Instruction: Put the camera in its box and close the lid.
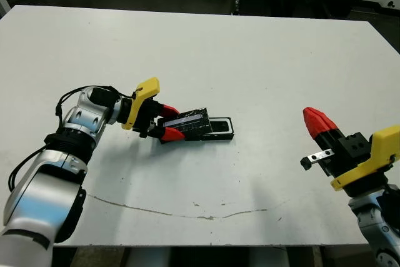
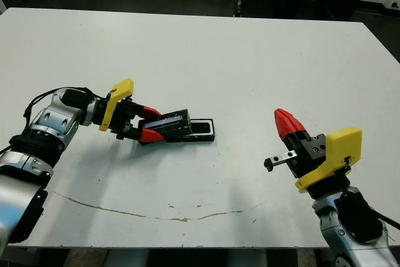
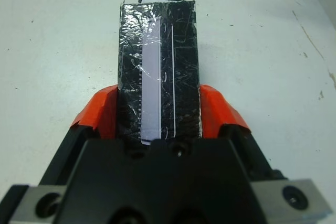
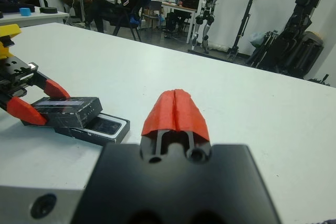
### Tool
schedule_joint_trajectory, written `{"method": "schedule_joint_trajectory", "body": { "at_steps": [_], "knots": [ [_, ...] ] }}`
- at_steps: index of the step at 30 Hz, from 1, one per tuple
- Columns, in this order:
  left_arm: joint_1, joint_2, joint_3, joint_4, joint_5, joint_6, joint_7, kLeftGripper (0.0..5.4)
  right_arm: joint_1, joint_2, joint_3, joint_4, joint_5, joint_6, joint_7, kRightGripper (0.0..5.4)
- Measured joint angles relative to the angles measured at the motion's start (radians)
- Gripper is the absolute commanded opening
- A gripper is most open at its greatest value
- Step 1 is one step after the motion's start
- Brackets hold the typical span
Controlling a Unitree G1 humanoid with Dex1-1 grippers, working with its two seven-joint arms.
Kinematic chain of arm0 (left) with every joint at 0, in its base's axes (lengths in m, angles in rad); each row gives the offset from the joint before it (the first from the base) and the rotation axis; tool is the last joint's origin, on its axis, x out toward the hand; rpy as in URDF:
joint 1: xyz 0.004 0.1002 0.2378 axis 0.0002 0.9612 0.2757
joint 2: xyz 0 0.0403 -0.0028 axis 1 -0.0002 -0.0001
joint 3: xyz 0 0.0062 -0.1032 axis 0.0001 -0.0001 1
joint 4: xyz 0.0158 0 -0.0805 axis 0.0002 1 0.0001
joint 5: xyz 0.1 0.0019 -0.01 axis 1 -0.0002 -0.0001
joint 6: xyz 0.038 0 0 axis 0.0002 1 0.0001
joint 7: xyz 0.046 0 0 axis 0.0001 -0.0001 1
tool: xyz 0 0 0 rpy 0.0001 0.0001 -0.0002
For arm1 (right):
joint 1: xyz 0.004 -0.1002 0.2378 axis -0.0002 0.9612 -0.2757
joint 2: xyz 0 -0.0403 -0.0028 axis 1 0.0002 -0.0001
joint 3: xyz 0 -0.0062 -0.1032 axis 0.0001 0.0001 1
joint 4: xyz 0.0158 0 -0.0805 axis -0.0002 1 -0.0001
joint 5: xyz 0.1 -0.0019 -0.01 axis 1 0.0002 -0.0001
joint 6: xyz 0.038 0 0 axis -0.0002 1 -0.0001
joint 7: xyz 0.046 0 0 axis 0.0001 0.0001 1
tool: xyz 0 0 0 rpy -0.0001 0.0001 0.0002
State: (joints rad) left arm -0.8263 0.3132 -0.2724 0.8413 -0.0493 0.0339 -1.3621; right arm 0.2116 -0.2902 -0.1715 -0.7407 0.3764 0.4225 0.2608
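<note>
lid gripped edgewise between left gripper fingers, tilted partly over box | camera seen lying inside box beyond fingertips | closing judged unfinished | right gripper pinched together, empty, well apart

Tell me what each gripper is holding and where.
Left gripper clamps the flat black glossy lid by its long side edges near one end; right gripper holds nothing.
</note>
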Motion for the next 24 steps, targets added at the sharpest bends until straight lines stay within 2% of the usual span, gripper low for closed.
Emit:
{"method": "schedule_joint_trajectory", "body": {
  "at_steps": [14, 24],
  "knots": [
    [-0.069, -0.146, -0.044, 0.141, 0.072, -0.129, 0.109, 3.15, 0.006, -0.011, -0.01, -0.013, 0.026, 0.0, 0.001, 0.0],
    [-0.141, -0.217, -0.054, 0.266, 0.123, -0.127, 0.139, 3.15, 0.03, -0.016, -0.024, -0.014, 0.034, 0.0, 0.001, 0.0]
  ]
}}
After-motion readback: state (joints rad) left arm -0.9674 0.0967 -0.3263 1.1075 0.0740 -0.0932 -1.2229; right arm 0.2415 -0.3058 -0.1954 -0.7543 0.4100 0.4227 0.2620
